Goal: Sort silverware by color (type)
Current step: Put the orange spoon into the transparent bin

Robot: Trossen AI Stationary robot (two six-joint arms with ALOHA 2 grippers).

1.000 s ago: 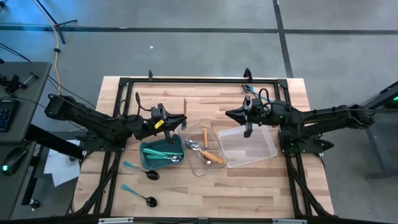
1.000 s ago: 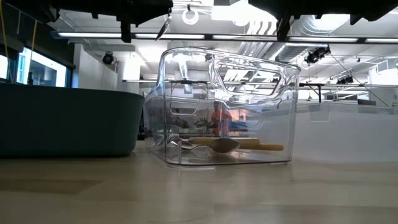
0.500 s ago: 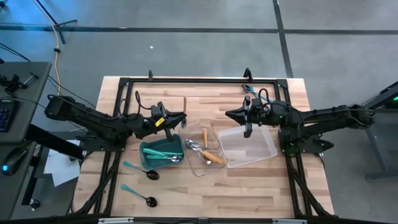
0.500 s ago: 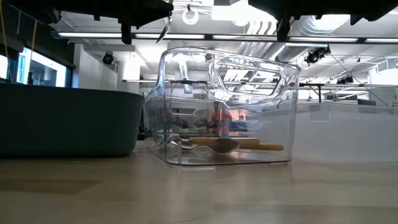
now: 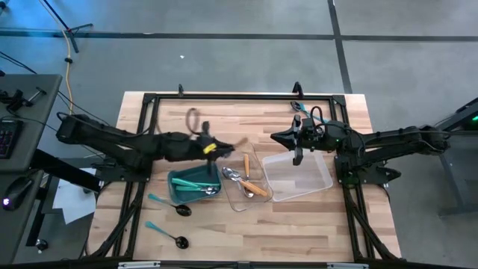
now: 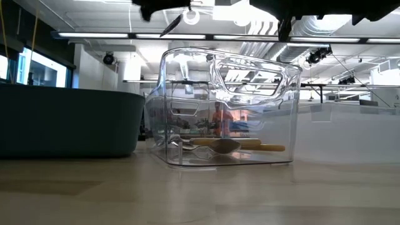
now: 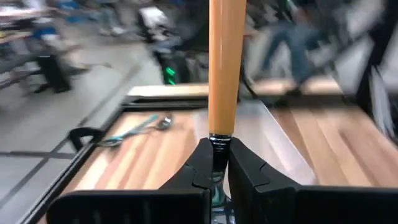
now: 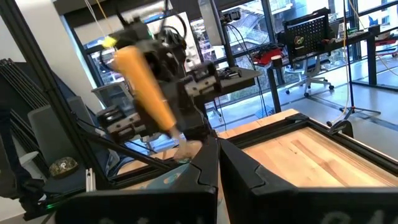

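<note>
Now swinging the left gripper [image 7: 216, 163], clamped on an orange-handled utensil [image 7: 224, 68], from above the teal bin [image 5: 179, 181] toward the clear tray [image 5: 240, 198] just ahead, for the drop

Robotics lab: framed wooden bench [image 5: 358, 104], exposed ceiling ducts [image 6: 312, 25], concrete floor [image 5: 224, 60].

We see the bin [image 5: 187, 181] just left of the middle tray [image 5: 237, 196] on the counter [image 5: 246, 232]; a second tray [image 5: 317, 175] sits right of it, two utensils [image 5: 169, 205] lie left.
</note>
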